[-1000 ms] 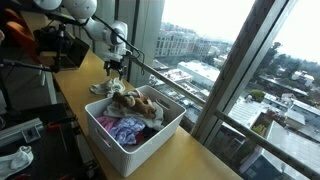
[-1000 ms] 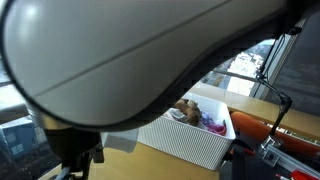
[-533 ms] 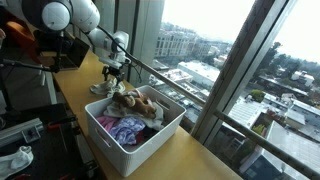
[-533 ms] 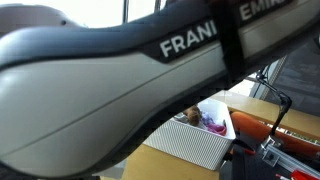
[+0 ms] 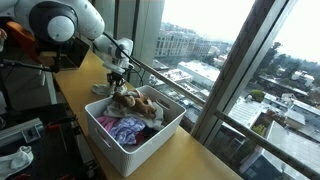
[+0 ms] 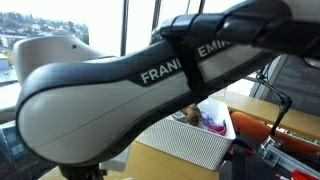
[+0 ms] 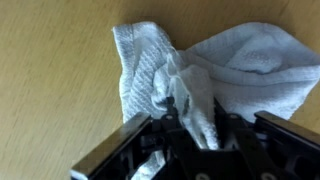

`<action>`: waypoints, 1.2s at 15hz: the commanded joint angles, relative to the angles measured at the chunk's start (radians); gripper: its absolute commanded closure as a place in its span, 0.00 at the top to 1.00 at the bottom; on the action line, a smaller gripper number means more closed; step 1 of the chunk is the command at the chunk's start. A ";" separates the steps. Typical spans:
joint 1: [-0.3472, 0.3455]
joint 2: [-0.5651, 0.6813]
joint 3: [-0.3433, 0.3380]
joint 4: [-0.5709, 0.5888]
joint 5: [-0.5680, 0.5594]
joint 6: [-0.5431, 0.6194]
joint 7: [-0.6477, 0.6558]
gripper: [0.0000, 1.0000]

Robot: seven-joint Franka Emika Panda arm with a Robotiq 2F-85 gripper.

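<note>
The white cloth lies crumpled on the wooden table, just past the far end of the bin, one fold bunched between the fingers of the gripper; whether they pinch it cannot be told.

bin partly behind arm in one view | tool grip unclear (cloth folds cover it)
</note>
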 commanded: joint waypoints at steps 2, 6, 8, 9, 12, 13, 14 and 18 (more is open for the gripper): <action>-0.076 -0.079 0.001 -0.077 0.019 -0.029 -0.017 0.01; -0.146 -0.189 -0.028 -0.164 0.006 -0.088 0.014 0.03; -0.184 -0.283 -0.046 -0.248 -0.002 -0.093 0.025 0.03; -0.199 -0.326 -0.056 -0.286 -0.006 -0.088 0.034 0.03; -0.218 -0.469 -0.103 -0.396 -0.007 -0.079 0.050 0.03; -0.223 -0.519 -0.112 -0.433 -0.013 -0.080 0.053 0.03; -0.224 -0.570 -0.118 -0.467 -0.019 -0.086 0.056 0.03; -0.232 -0.745 -0.135 -0.590 -0.047 -0.108 0.067 0.03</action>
